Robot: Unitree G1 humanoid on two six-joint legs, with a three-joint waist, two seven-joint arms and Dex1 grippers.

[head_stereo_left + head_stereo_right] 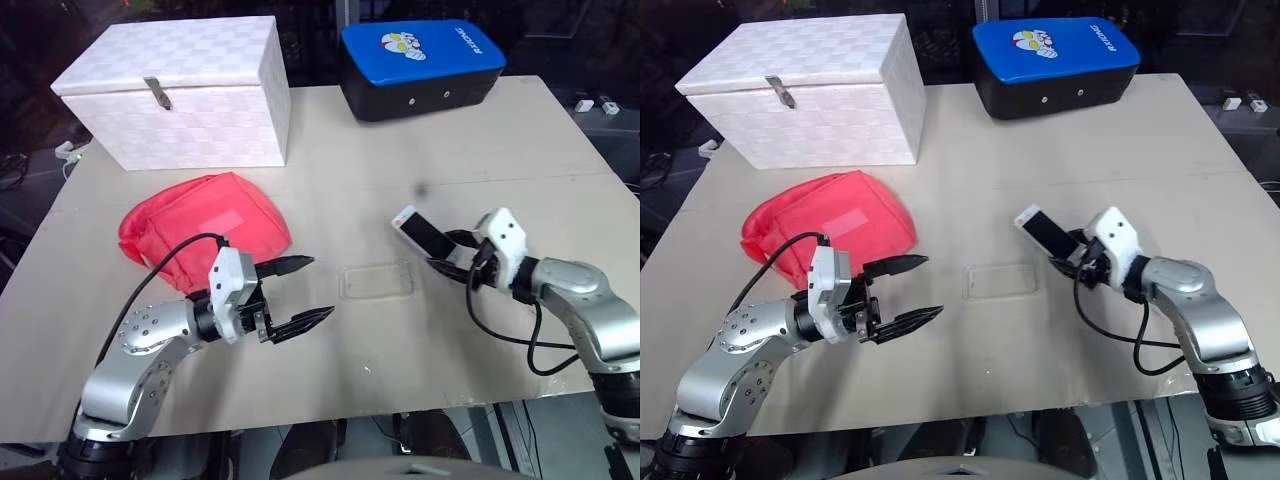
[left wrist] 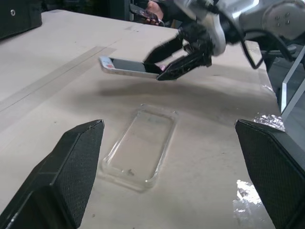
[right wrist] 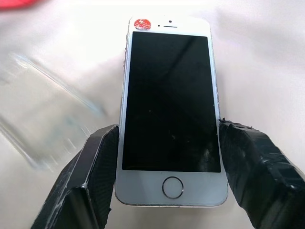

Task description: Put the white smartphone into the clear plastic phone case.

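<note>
The white smartphone (image 3: 170,112), black screen up with a red sticker at its far end, is held off the table by its home-button end in my right gripper (image 1: 447,255), fingers (image 3: 95,176) pressing both long edges. It hangs (image 1: 420,231) right of and just beyond the clear plastic phone case (image 1: 376,281), which lies flat and empty on the table (image 2: 138,149). My left gripper (image 1: 300,295) is open, hovering left of the case with nothing between its fingers.
A red fabric pouch (image 1: 205,229) lies behind my left arm. A white woven box (image 1: 180,92) and a blue-topped black case (image 1: 422,66) stand at the table's far edge. The beige table (image 1: 400,350) has bare room around the clear case.
</note>
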